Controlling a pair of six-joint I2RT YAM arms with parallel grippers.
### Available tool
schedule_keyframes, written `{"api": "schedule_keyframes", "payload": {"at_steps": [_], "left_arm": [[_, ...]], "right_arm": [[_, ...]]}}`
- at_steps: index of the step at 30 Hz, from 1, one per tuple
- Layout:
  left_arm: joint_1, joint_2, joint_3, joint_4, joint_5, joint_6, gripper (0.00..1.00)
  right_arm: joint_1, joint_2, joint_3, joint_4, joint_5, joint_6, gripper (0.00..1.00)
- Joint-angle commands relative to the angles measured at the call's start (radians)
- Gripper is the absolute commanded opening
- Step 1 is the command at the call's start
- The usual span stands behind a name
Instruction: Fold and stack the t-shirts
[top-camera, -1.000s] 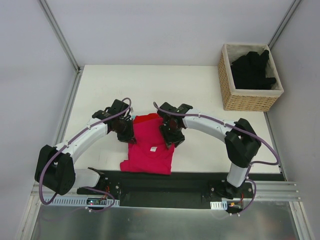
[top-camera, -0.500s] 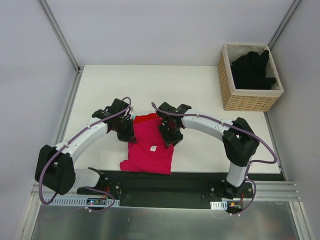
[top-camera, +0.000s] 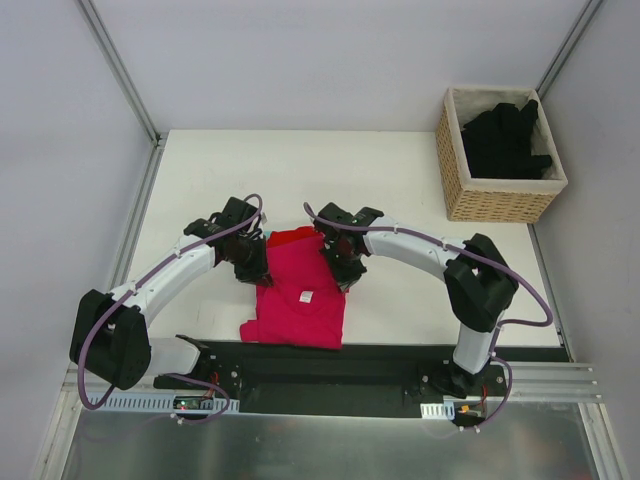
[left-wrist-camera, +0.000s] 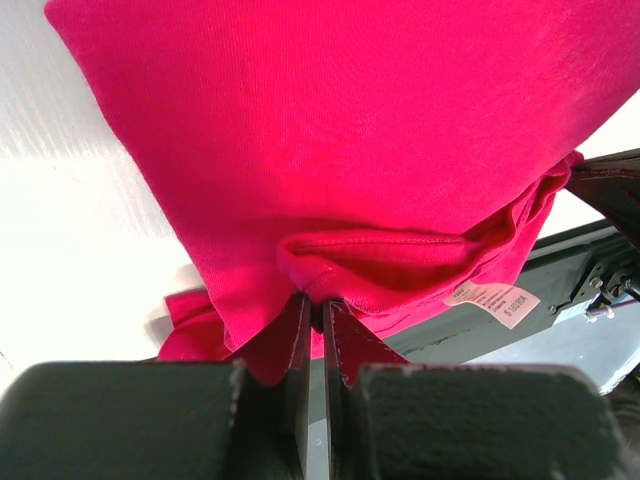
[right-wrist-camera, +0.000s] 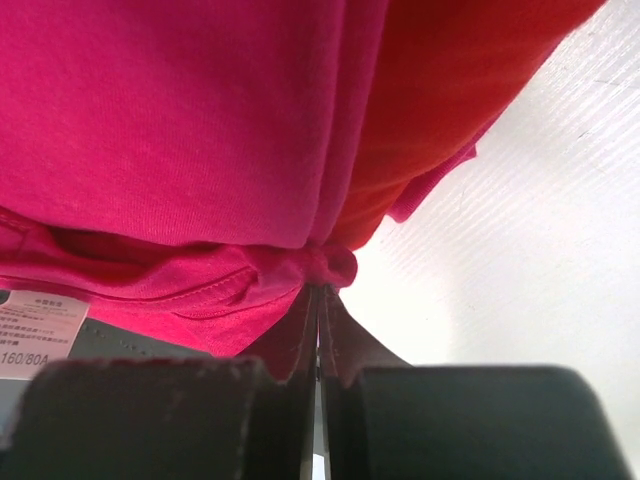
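A magenta-pink t-shirt (top-camera: 298, 300) with a small white label (top-camera: 306, 297) lies partly folded near the table's front edge. It rests on a brighter red t-shirt (top-camera: 288, 237) that peeks out at the back. My left gripper (top-camera: 261, 277) is shut on the pink shirt's left edge, pinching a hemmed fold (left-wrist-camera: 318, 303). At the right edge my right gripper (top-camera: 341, 279) is shut on a bunched bit of pink cloth (right-wrist-camera: 320, 289). The red t-shirt (right-wrist-camera: 450, 90) shows beside it. Black t-shirts (top-camera: 505, 140) fill the basket.
A woven wicker basket (top-camera: 495, 203) stands at the table's back right corner. The black rail (top-camera: 330, 360) that carries the arm bases runs along the near edge, just in front of the shirts. White table (top-camera: 300, 170) stretches behind the shirts.
My right gripper has gone from open to shut on the pink shirt's right edge and shifted slightly toward the back. The left gripper and the shirts have stayed put.
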Motion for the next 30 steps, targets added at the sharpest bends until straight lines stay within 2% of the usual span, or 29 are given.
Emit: {"api": "schedule_keyframes", "payload": {"at_steps": [1, 15, 30], "left_arm": [[-0.007, 0.007, 0.034, -0.005, -0.005, 0.017, 0.00], [-0.007, -0.017, 0.088, -0.010, -0.012, 0.011, 0.00], [0.000, 0.017, 0.293, -0.076, -0.048, 0.023, 0.00]], "right_arm": [[-0.002, -0.066, 0.012, -0.031, 0.034, 0.008, 0.01], [-0.006, -0.230, 0.168, -0.189, 0.189, 0.010, 0.01], [-0.009, -0.259, 0.185, -0.163, 0.204, -0.038, 0.01]]}}
